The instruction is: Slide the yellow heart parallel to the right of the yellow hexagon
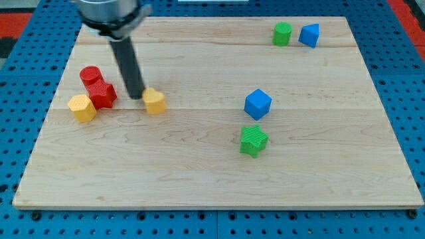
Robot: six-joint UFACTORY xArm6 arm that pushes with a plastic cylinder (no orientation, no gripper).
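The yellow heart (155,101) lies left of the board's middle. The yellow hexagon (82,108) lies further left, near the board's left edge, touching a red block. My tip (136,97) stands just left of the yellow heart, touching or almost touching its left side, between the heart and the red blocks. The heart sits slightly higher in the view than the hexagon.
A red star-like block (101,94) and a red cylinder (90,76) sit above the hexagon. A blue cube (257,104) and a green star (253,140) lie right of centre. A green cylinder (282,34) and a blue block (309,35) sit at the top right.
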